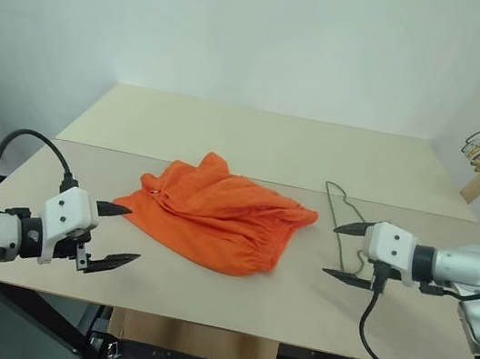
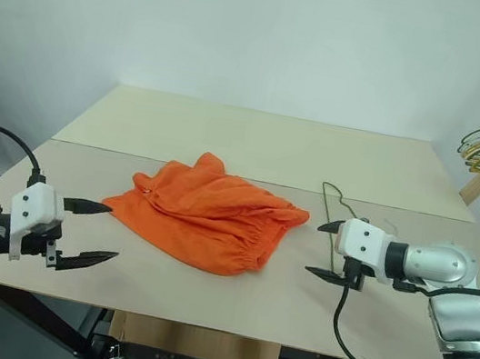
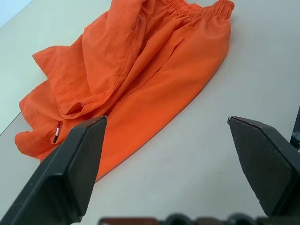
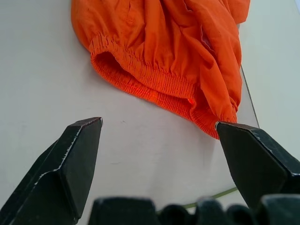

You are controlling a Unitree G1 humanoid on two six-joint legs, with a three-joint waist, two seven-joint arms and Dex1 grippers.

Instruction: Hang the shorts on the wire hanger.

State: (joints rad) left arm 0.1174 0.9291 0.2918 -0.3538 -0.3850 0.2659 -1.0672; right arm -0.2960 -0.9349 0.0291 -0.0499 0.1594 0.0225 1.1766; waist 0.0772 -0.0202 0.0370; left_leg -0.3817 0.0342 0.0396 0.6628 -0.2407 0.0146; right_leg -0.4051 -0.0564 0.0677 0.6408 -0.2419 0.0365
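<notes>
Nothing is held yet: the shorts (image 1: 216, 213) lie crumpled mid-surface (image 1: 255, 145), the hanger (image 1: 341, 213) flat just right of them, and left pincer (image 1: 114, 234) and right pincer (image 1: 348, 250), both spread apart, flank them; next, likely, the right one must pinch the waistband.

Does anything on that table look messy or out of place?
The shorts lie crumpled in a heap mid-table, not spread flat. The hanger lies on the table beside them, partly hidden behind the right gripper. Nothing looks spilled or damaged.
</notes>
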